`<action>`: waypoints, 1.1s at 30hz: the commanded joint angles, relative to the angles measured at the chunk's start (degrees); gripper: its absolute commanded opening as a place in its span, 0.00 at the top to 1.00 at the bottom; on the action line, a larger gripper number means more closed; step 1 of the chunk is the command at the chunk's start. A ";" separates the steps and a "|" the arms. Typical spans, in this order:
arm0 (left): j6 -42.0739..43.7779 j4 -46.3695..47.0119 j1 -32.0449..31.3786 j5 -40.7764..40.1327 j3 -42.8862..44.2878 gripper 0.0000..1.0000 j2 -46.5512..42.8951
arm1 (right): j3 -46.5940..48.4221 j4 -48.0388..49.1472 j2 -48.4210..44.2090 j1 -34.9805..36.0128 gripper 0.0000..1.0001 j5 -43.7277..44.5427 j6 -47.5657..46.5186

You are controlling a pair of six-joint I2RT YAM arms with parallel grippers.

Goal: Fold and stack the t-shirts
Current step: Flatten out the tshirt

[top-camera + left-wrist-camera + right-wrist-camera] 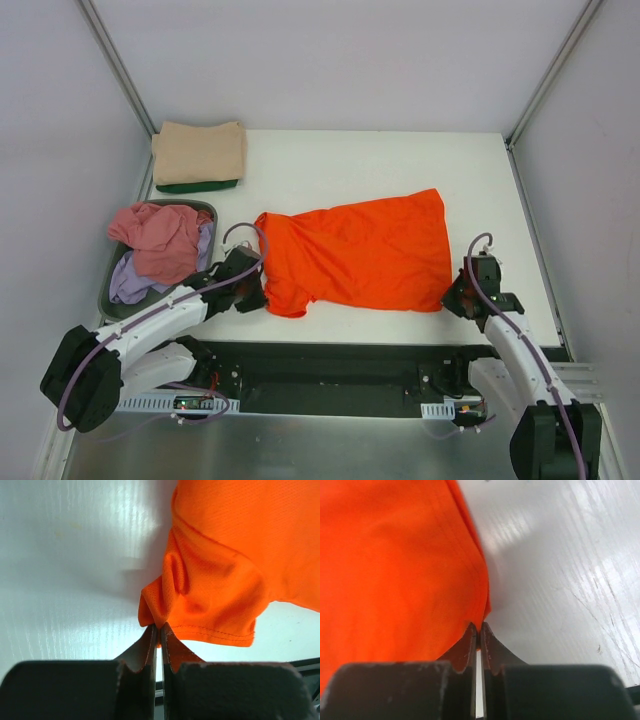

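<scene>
Left gripper (158, 628) and right gripper (478, 626) clamp the orange shirt's (360, 250) ends along the near edge. I judge folding starts, needing an even lift.

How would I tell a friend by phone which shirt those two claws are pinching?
In the middle of the white table lies the orange t-shirt, pinched by the left gripper and the right gripper. Unlike the folded tan shirt at the far left corner and the pink shirt crumpled in the basket, it is bright orange and spread open.
</scene>
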 commanded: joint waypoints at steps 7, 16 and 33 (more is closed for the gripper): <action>7.74 -6.70 -0.31 -9.79 16.92 1.00 -6.09 | 13.48 -7.68 -14.45 -0.27 1.00 -0.43 -6.94; 16.27 -9.43 -0.31 -18.67 35.20 1.00 -12.33 | 31.50 -11.65 -15.16 -0.19 1.00 -0.86 -6.24; 31.48 -9.96 -0.31 1.17 70.97 1.00 -16.55 | 71.85 -19.55 -15.43 -0.27 1.00 -11.32 -10.81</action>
